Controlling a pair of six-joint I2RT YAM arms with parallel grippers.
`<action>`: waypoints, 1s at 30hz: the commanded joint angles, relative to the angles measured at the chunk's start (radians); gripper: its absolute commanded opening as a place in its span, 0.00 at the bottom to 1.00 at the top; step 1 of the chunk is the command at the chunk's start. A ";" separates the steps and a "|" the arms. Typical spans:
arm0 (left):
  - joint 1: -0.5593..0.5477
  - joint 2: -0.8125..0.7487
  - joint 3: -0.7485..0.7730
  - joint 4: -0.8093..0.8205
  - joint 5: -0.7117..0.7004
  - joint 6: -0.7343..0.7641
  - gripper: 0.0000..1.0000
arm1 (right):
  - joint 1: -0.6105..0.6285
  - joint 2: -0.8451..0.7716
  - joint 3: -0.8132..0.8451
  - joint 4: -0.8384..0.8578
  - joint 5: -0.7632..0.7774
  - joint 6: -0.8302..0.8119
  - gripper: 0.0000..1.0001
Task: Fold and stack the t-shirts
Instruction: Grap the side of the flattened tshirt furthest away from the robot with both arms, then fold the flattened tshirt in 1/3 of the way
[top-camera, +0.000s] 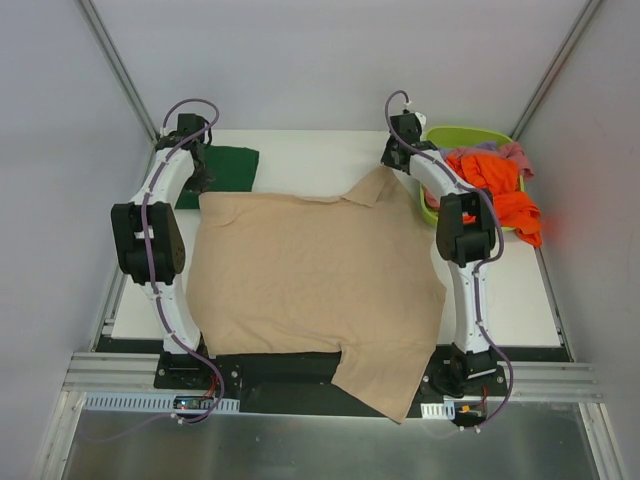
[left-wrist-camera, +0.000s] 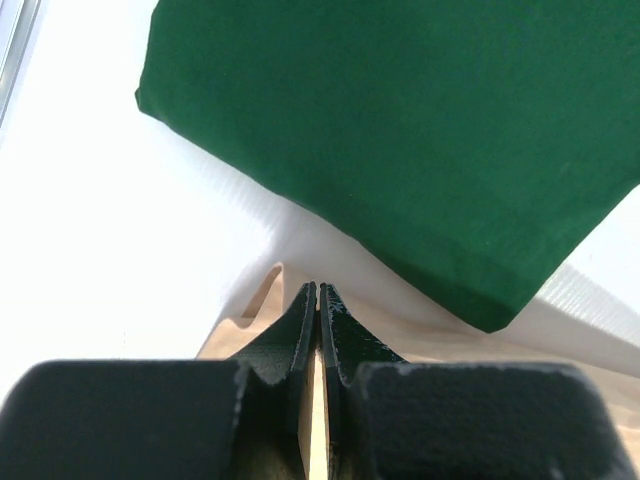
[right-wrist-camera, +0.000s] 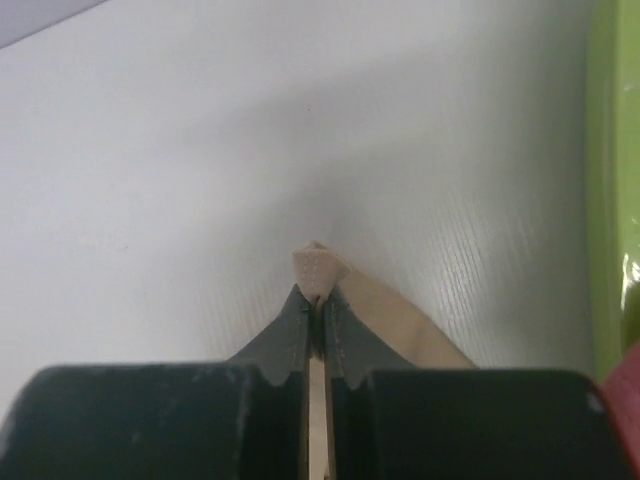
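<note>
A beige-tan t-shirt (top-camera: 310, 280) lies spread over the white table, one part hanging over the near edge. My left gripper (top-camera: 203, 178) is shut on the shirt's far left corner (left-wrist-camera: 260, 310), next to a folded dark green t-shirt (top-camera: 225, 170) that also shows in the left wrist view (left-wrist-camera: 420, 140). My right gripper (top-camera: 398, 160) is shut on the shirt's far right corner; a fold of tan cloth (right-wrist-camera: 318, 268) pokes out between its fingertips. Orange (top-camera: 495, 190), pink and lilac shirts (top-camera: 512, 153) lie heaped in the basket.
A lime-green plastic basket (top-camera: 455, 135) stands at the far right, its wall also at the right edge of the right wrist view (right-wrist-camera: 615, 200). Grey walls close in on both sides. A metal rail runs along the near edge.
</note>
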 joint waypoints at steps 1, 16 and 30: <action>-0.012 -0.094 -0.037 -0.008 -0.065 -0.013 0.00 | 0.017 -0.132 -0.031 -0.069 0.049 -0.024 0.00; -0.012 -0.330 -0.381 0.090 -0.036 -0.088 0.00 | 0.063 -0.578 -0.460 -0.323 0.111 0.008 0.00; -0.011 -0.483 -0.613 0.128 -0.068 -0.131 0.00 | 0.099 -0.920 -0.805 -0.455 0.141 0.099 0.00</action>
